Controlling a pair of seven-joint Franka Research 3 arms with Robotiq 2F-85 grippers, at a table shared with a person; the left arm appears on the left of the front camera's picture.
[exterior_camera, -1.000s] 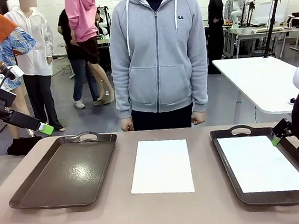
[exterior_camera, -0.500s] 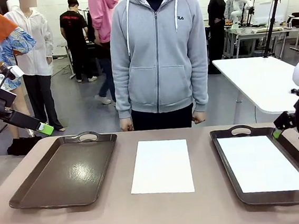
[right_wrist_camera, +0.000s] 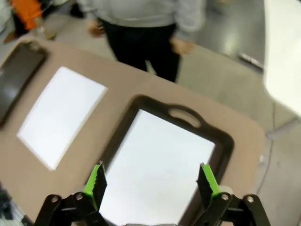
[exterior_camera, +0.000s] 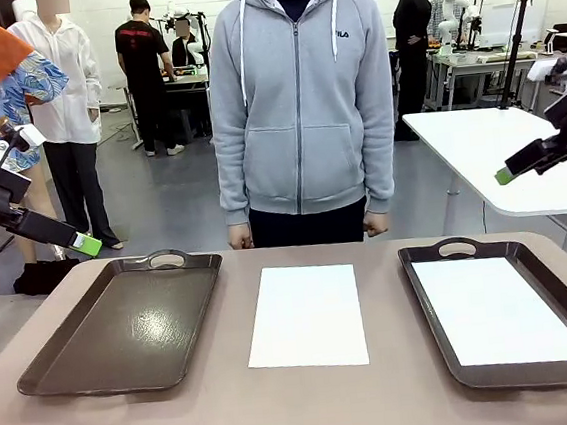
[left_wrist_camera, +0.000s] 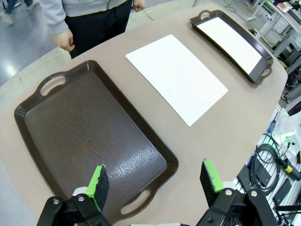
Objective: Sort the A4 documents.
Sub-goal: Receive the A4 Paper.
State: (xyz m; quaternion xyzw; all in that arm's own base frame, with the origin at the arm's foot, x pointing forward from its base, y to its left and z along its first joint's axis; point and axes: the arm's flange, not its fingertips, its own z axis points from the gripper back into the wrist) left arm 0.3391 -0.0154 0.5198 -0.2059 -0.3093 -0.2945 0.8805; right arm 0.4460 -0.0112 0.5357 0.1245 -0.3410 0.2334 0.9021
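doc: loose A4 sheet [exterior_camera: 306, 316] flat mid-tabletop, long axis near-to-far edge, between left tray [exterior_camera: 123, 323] and right tray [exterior_camera: 424, 259] | second sheet [exterior_camera: 499, 312] in right tray | left gripper [left_wrist_camera: 155, 175], right gripper [right_wrist_camera: 150, 174]: wide open, empty, raised beyond side edges, neither clearly nearer

L tray [exterior_camera: 124, 328], R tray [exterior_camera: 525, 376] on table [exterior_camera: 233, 413]; person [exterior_camera: 300, 120] opposite.
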